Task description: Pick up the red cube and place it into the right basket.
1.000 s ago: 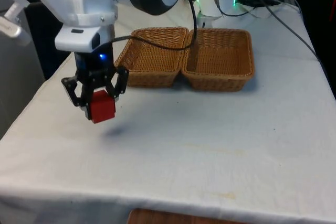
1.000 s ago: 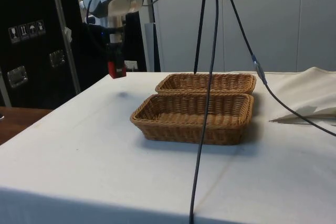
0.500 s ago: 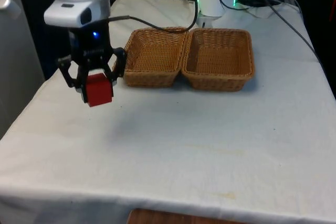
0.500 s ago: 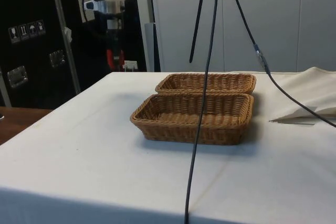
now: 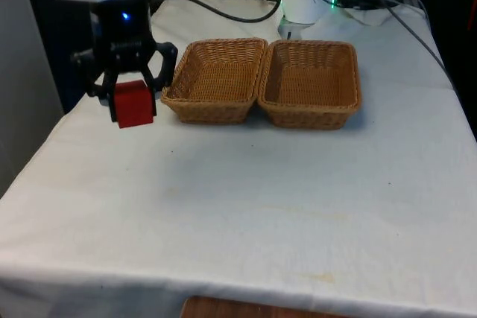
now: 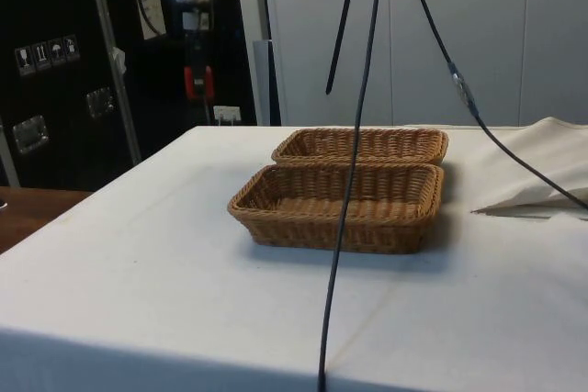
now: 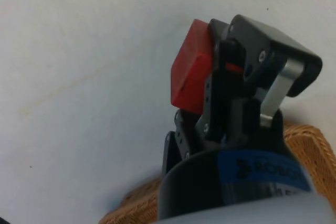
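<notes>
Red cube: rigid, light, flat-sided; best held on opposite faces. Pincer clenched on it, aloft. Baskets beside pincer, lower down.

I take this for a lab or test room: my work table is draped in a plain white cloth, loose black cables hang across the side view, and dark cabinets with shipping-style stickers stand beside pale wall panels.
</notes>
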Controlling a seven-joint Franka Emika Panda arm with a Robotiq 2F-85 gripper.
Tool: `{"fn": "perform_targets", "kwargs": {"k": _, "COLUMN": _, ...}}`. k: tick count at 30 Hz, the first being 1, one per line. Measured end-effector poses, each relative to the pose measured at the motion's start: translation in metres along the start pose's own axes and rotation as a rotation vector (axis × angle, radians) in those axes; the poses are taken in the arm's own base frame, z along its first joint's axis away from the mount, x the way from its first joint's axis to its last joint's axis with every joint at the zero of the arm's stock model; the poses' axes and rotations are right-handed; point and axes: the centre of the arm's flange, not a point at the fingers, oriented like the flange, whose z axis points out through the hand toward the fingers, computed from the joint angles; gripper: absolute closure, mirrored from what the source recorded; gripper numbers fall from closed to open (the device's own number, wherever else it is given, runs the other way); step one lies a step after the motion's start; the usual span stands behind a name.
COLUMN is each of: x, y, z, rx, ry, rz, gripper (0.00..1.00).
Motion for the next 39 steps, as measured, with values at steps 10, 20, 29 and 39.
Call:
{"fn": "perform_targets", "kwargs": {"k": 10, "x": 0.0, "y": 0.002, "z": -0.021, "rx": -0.006, "ry": 0.005, "rz": 0.064, "gripper": 0.98}}
{"fn": "perform_targets", "kwargs": {"k": 20, "x": -0.001, "y": 0.003, "z": -0.042, "rx": -0.009, "ry": 0.01, "rz": 0.133, "gripper": 0.98}}
{"fn": "perform_targets", "kwargs": {"k": 29, "x": -0.003, "y": 0.004, "z": -0.057, "rx": -0.008, "ry": 0.014, "rz": 0.197, "gripper": 0.98}}
{"fn": "perform_targets", "kwargs": {"k": 39, "x": -0.007, "y": 0.004, "z": -0.066, "rx": 0.011, "ry": 0.006, "rz": 0.261, "gripper": 0.98}}
